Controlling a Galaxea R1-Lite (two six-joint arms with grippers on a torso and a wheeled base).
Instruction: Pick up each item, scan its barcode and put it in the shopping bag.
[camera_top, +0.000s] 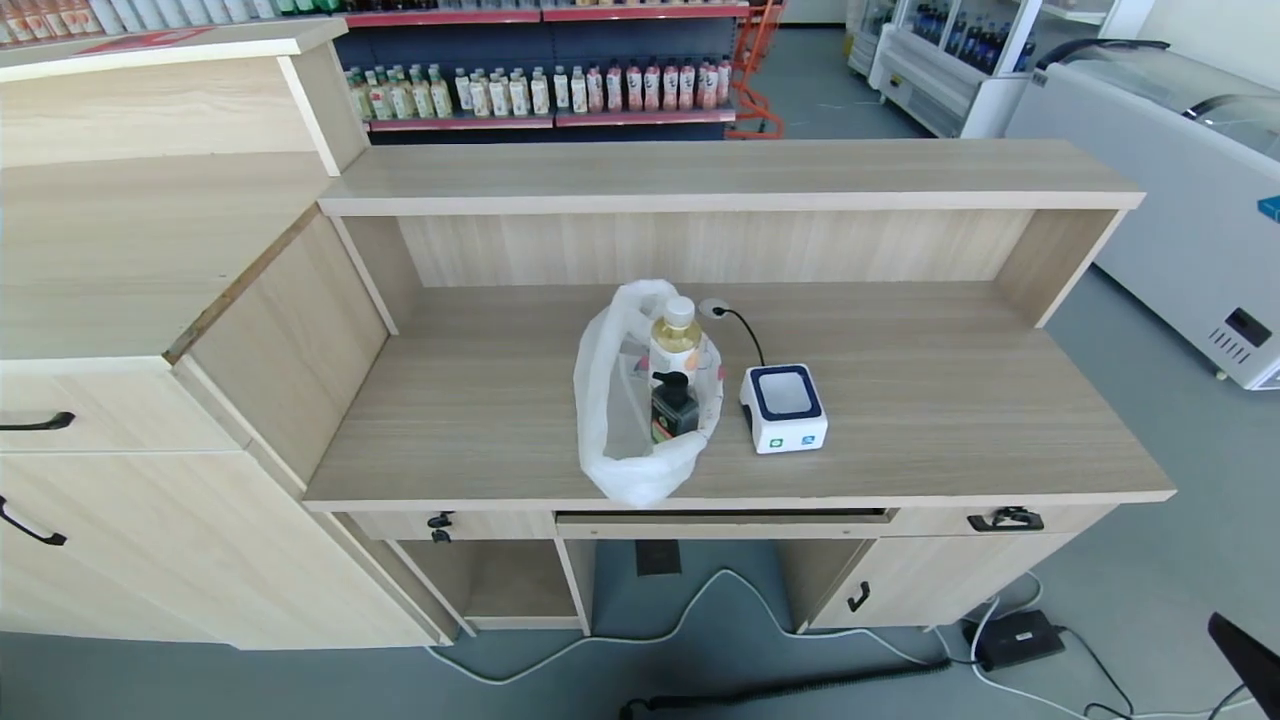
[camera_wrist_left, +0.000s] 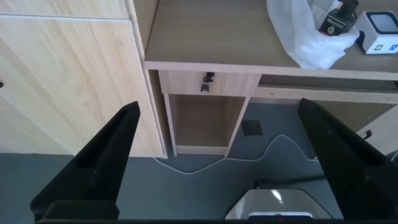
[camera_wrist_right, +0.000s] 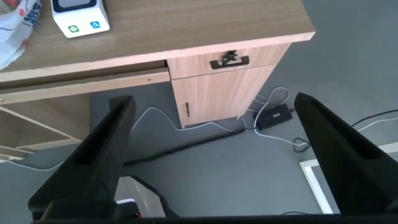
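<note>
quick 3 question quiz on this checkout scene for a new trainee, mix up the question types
1. True or false: the scanner stands on the counter to the robot's right of the shopping bag.
2. Multiple choice: how many bottles are inside the shopping bag? A) none B) two C) four
3. Fill in the blank: the left pincer and the right pincer, both held higher than the counter top in front of the counter, are each ____ (open or shut).

Key: 1 true; 2 B, a yellow drink with a white cap and a dark one with a black pump top; 3 open.
</note>
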